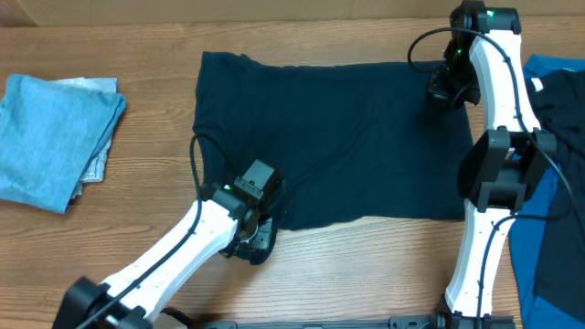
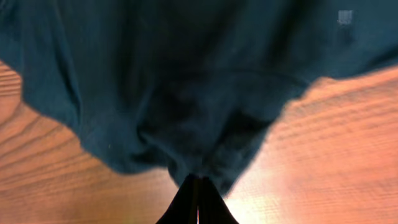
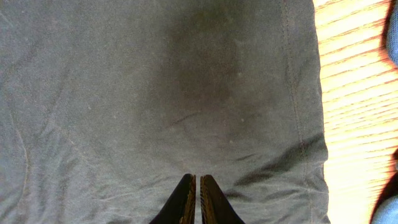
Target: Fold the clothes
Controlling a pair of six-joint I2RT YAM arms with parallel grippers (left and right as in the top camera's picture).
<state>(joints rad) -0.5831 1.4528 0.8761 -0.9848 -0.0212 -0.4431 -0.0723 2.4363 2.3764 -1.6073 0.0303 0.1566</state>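
Pinching near left hem of dark navy soft fabric shirt [image 1: 347, 137] in closed left gripper [image 2: 198, 182], with right gripper [image 3: 198, 182] closed on nothing over far right corner. Could skew the fold if lifted from one side only

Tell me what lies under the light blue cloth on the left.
A pale grey garment peeks out past the right edge of the light blue cloth. How far it runs underneath, or anything else below, is covered.

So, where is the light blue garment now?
Overhead view: the light blue garment lies on the left of the table, apart from the dark navy shirt spread mid-table.
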